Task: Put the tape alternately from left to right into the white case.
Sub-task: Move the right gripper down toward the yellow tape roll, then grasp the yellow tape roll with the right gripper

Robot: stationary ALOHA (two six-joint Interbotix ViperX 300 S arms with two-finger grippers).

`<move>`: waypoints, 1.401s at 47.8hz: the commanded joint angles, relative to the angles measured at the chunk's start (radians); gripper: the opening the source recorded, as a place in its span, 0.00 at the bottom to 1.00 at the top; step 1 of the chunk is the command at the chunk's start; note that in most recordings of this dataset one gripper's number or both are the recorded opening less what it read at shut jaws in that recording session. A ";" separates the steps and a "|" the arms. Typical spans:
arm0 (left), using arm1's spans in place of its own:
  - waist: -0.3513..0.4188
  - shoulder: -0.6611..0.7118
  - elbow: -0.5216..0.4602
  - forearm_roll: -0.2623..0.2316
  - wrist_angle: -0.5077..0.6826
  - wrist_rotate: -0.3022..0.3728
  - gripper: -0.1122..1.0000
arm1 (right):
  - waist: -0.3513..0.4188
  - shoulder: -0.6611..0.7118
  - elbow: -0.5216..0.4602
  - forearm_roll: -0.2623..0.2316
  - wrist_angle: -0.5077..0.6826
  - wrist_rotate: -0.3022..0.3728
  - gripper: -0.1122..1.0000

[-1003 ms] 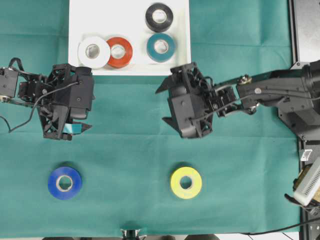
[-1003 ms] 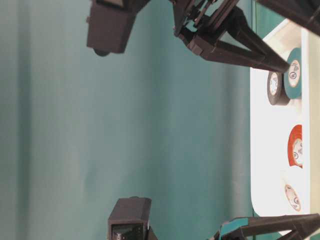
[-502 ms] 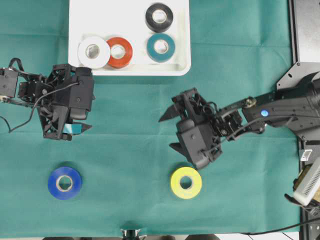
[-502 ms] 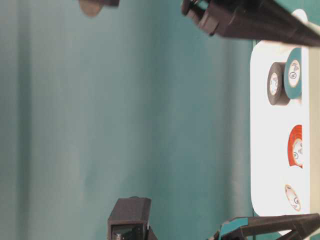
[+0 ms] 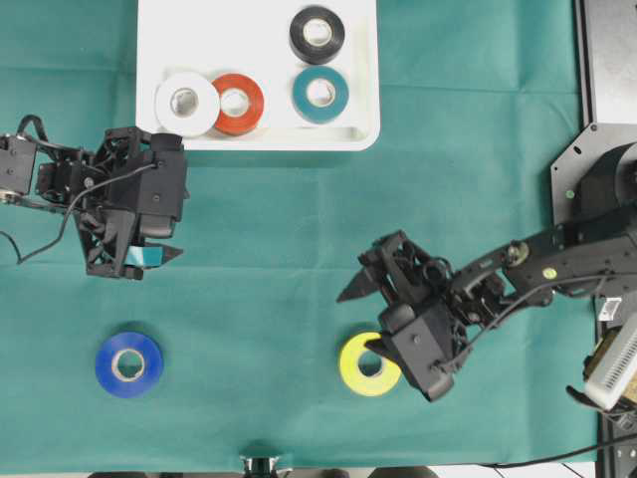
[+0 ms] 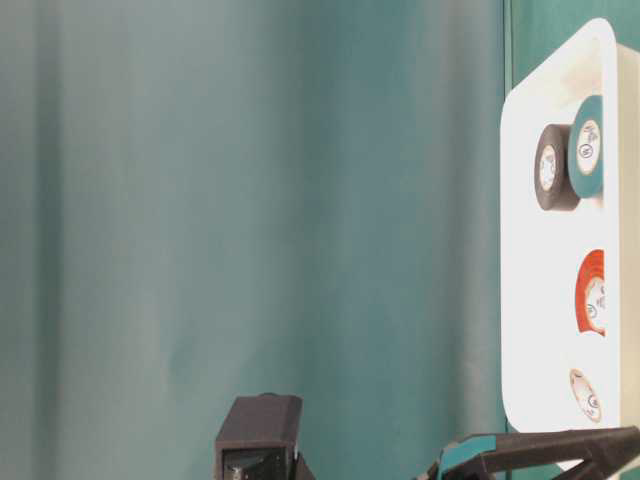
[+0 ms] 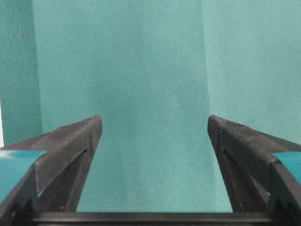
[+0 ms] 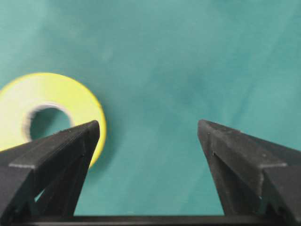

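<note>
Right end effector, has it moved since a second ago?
Yes. In the overhead view the right end effector has swung away from the white case, which stayed put, down to the yellow tape, jaws open.

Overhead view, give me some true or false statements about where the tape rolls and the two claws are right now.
1. Four rolls lie in the white case. True: white roll, red-orange roll, black roll, teal roll.
2. The yellow roll is in the case. False: it lies on the green cloth.
3. The right claw is shut on the yellow roll. False: it is open, beside the roll, holding nothing.
4. The blue roll lies on the cloth, outside the case. True.
5. The left claw holds the blue roll. False: it is open and empty, apart from that roll.
</note>
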 commanded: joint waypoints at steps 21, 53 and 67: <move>-0.003 -0.015 -0.009 -0.002 -0.008 -0.002 0.99 | 0.040 0.055 -0.014 0.002 -0.006 0.057 0.83; -0.003 -0.012 -0.003 -0.002 -0.008 -0.002 0.99 | 0.041 0.210 -0.086 0.002 -0.008 0.117 0.83; -0.003 -0.014 0.000 -0.002 -0.008 -0.002 0.99 | 0.041 0.207 -0.091 0.002 -0.008 0.117 0.53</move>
